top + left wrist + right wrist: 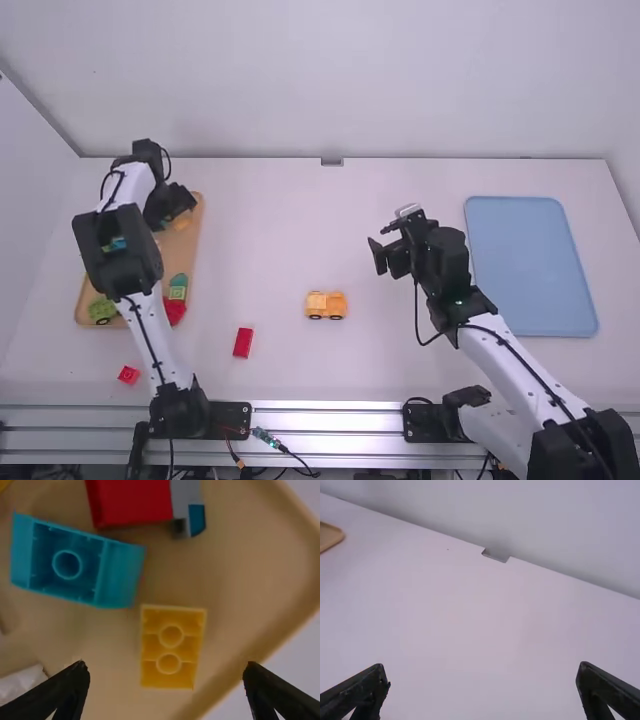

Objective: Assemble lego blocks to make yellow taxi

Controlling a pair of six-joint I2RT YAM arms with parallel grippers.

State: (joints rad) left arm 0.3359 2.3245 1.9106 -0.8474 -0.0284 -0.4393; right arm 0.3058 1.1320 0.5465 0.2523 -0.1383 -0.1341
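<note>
Left claw point(182, 205), fingers apart, seemingly over an upturned yellow block point(171, 647).

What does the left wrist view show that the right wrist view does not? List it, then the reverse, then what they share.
Left wrist view: a teal block and a yellow block, both hollow side up, a red block and a white piece.
Right wrist view: a grey bracket at the table's edge, with the wall behind.
Both: the tray, the white table and an open black gripper, left and right respectively.
</note>
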